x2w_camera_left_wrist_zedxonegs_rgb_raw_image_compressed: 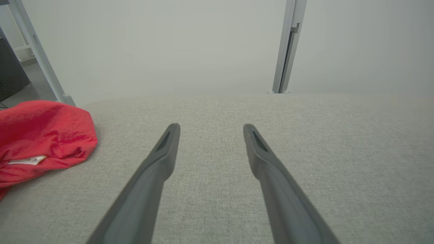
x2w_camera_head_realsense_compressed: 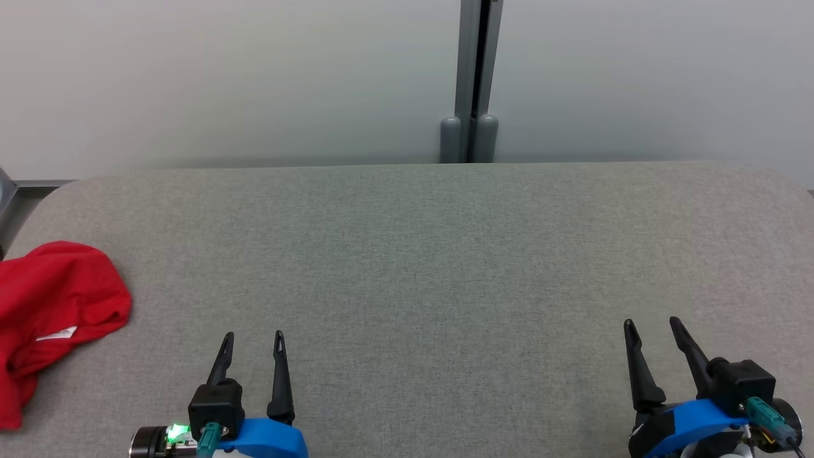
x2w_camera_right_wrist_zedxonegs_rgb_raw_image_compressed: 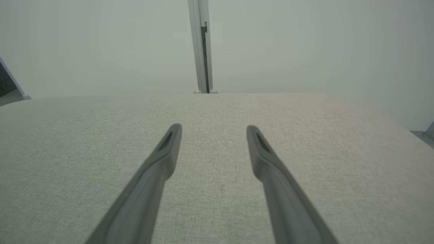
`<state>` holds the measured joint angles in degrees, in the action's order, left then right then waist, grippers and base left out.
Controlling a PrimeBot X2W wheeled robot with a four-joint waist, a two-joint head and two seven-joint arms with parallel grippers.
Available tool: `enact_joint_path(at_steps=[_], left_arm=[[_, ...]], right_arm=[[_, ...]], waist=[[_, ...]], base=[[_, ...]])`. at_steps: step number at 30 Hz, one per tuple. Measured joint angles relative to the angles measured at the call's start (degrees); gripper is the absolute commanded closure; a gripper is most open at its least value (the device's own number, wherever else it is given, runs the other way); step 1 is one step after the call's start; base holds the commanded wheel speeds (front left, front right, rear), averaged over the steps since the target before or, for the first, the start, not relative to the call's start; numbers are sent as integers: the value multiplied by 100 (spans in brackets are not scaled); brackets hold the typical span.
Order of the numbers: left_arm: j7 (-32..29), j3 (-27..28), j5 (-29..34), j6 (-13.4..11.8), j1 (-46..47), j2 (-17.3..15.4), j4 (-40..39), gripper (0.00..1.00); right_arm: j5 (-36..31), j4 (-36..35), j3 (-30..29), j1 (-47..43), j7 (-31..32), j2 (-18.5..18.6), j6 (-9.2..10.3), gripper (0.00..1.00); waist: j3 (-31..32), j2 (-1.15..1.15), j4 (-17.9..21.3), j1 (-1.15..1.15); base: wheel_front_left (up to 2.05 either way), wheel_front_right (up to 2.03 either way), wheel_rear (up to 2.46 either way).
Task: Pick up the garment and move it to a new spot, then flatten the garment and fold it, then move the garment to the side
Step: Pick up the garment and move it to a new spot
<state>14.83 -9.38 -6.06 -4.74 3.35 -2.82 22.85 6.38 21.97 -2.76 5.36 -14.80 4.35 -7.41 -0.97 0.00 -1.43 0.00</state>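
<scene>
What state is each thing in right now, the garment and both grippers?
red garment: crumpled in a heap, not flattened or folded, lying at the left side of the grey table, white label showing.
left gripper: open, holding nothing, apart from the garment, to its right.
right gripper: open, holding nothing, over the table's right side.

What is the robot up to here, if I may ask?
Nothing is being handled yet. A crumpled red garment lies untouched at the left edge of the grey fabric-covered table. The robot's left pincer and right pincer are both open and empty at the near side, the left one closer to the garment. The pick-up has not yet begun.
</scene>
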Motion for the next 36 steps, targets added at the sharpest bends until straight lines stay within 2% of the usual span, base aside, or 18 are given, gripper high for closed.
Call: enact_joint_path(at_steps=[6,28,36], left_arm=[[18,34,46,-26,-19,0,7,0],[23,511,-27,-135,-315,-9,-54,0],[23,710,-90,-187,-349,-9,-73,0]], right_arm=[[-55,4,155,-21,-23,13,0,0],[88,15,789,-17,-23,65,-1,0],[167,36,1033,2,-24,144,-1,0]], waist=[[7,0,-345,0],[-150,0,-2128,0],[-330,0,-2542,0]], base=[[0,0,0],[0,0,0],[0,0,0]])
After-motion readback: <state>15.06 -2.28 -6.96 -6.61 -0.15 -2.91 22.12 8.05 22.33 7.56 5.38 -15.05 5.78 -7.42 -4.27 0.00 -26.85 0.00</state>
